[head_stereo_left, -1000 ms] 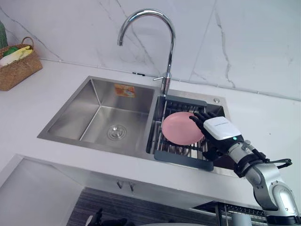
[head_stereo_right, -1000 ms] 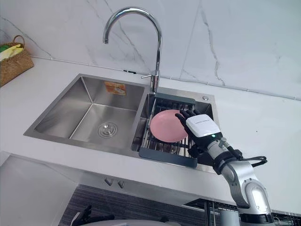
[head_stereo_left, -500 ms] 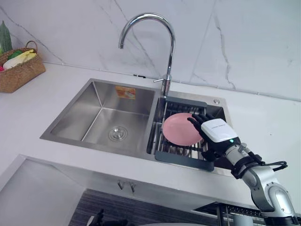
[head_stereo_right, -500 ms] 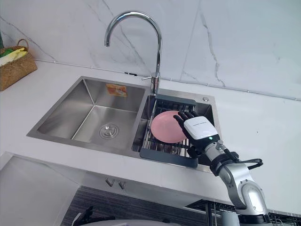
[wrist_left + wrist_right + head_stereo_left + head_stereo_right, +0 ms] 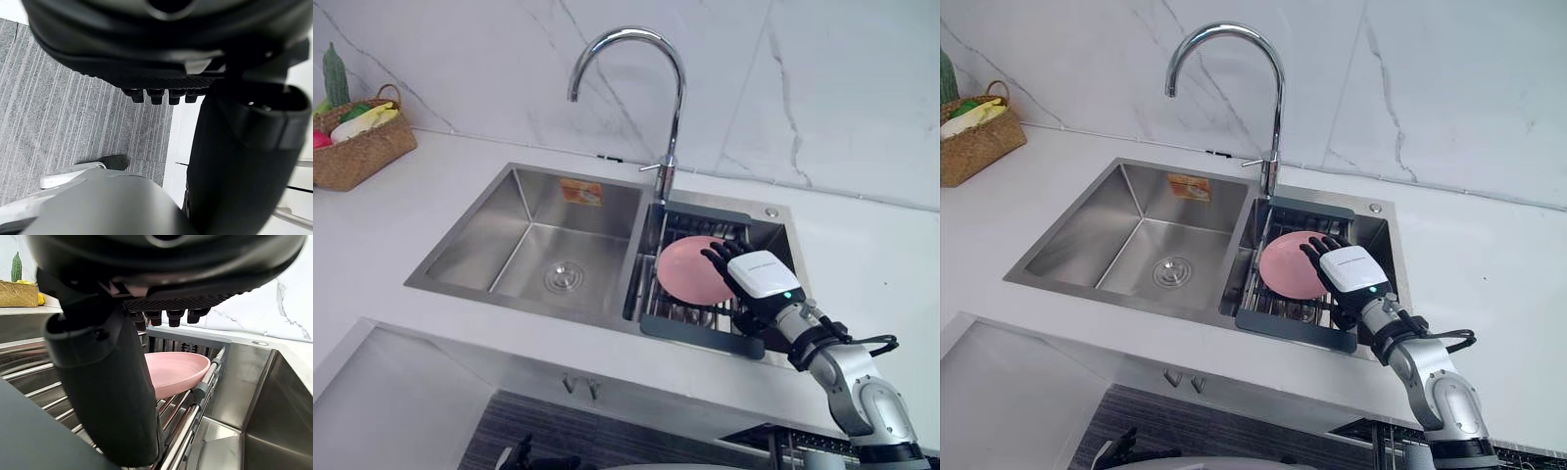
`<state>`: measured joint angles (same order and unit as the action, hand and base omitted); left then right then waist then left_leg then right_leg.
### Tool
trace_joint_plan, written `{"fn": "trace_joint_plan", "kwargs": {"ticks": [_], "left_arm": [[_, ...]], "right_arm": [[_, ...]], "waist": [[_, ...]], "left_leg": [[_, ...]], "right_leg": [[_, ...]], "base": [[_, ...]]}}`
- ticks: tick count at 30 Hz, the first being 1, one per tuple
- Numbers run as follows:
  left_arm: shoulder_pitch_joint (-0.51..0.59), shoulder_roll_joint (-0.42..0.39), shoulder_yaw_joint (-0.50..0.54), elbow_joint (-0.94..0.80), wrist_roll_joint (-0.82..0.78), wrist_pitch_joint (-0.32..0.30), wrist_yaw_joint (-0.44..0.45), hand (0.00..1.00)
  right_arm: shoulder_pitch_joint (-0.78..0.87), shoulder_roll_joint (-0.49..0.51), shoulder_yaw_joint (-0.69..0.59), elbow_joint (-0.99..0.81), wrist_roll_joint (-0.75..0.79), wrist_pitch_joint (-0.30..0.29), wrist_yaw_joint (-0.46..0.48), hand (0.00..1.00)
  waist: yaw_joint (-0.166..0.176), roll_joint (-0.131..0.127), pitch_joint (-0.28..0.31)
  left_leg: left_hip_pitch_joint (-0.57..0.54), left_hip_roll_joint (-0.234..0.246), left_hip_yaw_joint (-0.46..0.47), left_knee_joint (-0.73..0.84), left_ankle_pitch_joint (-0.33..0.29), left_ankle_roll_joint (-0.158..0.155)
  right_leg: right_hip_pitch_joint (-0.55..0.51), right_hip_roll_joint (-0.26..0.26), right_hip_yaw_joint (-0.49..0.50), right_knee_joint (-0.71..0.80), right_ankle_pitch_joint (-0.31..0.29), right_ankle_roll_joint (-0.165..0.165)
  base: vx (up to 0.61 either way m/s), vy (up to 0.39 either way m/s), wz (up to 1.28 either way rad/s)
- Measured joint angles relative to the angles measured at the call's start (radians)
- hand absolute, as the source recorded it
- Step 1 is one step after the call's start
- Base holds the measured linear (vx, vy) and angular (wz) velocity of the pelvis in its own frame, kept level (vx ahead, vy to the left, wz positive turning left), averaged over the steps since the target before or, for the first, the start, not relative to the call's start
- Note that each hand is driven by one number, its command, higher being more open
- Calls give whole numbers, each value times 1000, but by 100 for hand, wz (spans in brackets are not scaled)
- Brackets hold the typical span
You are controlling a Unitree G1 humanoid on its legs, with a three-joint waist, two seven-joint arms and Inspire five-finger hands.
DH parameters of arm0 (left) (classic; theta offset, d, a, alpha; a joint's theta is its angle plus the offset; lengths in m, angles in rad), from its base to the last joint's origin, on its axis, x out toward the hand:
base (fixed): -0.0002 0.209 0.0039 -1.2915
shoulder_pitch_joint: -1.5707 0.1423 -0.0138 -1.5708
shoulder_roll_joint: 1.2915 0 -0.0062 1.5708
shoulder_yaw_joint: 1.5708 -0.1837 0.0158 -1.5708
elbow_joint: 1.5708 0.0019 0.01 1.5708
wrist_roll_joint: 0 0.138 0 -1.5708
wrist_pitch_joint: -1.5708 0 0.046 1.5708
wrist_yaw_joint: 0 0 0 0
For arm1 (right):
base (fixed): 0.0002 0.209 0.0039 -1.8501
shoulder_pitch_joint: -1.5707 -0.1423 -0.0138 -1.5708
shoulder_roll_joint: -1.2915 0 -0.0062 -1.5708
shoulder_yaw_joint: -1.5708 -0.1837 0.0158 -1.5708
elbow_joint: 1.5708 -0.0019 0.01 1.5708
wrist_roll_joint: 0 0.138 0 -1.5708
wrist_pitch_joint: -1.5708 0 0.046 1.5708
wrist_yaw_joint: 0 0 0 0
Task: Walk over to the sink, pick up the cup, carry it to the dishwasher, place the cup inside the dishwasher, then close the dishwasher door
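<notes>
Left eye view: we saw the right hand (image 5: 759,279) open, fingers at the rim of the pink shallow round dish (image 5: 688,269) in the dark wire rack (image 5: 700,328) over the steel sink (image 5: 524,245). Pick-up step, we judged; next, curl round that rim. The orange sticker (image 5: 580,191) was unreadable. Right wrist view: dish ungripped. Left wrist view: left hand (image 5: 166,54) relaxed, empty.

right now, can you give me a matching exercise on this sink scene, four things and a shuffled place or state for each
Things:
1. pink dish
2. wicker basket
3. faucet
4. right hand

Places or states:
a. far left on the counter
b. on the rack in the right basin
c. open, at the dish's right side
d. behind the sink, between the basins

Pairs: 1-b, 2-a, 3-d, 4-c
</notes>
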<state>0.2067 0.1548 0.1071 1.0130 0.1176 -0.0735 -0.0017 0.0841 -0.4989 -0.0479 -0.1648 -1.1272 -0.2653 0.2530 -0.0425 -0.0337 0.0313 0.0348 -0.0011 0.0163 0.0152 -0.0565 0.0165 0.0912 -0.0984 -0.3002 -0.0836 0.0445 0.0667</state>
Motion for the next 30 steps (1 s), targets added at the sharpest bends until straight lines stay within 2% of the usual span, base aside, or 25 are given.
{"fn": "trace_joint_plan", "kwargs": {"ticks": [12,13,23,30], "left_arm": [[-9,5,-26,-2,0,6,-1,100],[-9,5,-26,-2,0,6,-1,100],[-9,4,-28,-2,0,6,-1,100],[-9,1,-28,-5,-1,4,0,100]], "right_arm": [[-21,0,29,88,-56,15,-66,100],[-23,0,35,101,-56,17,-78,0],[-24,1,40,156,-95,20,-143,0],[-23,1,54,157,-133,12,-264,0]], "waist": [[2,5,3],[2,5,3],[2,8,5],[2,14,9]], "left_leg": [[-1,-3,-6,-7,6,3],[-1,-3,-6,-8,8,3],[-1,-6,-19,-11,14,3],[-4,-7,-26,-12,16,3]], "right_leg": [[0,-3,-8,0,0,1],[0,-3,-9,0,0,1],[4,-5,-21,0,0,1],[4,-6,-27,0,0,2]], "base": [[-1,0,0],[0,0,0],[-22,1,3],[-19,1,3]]}}
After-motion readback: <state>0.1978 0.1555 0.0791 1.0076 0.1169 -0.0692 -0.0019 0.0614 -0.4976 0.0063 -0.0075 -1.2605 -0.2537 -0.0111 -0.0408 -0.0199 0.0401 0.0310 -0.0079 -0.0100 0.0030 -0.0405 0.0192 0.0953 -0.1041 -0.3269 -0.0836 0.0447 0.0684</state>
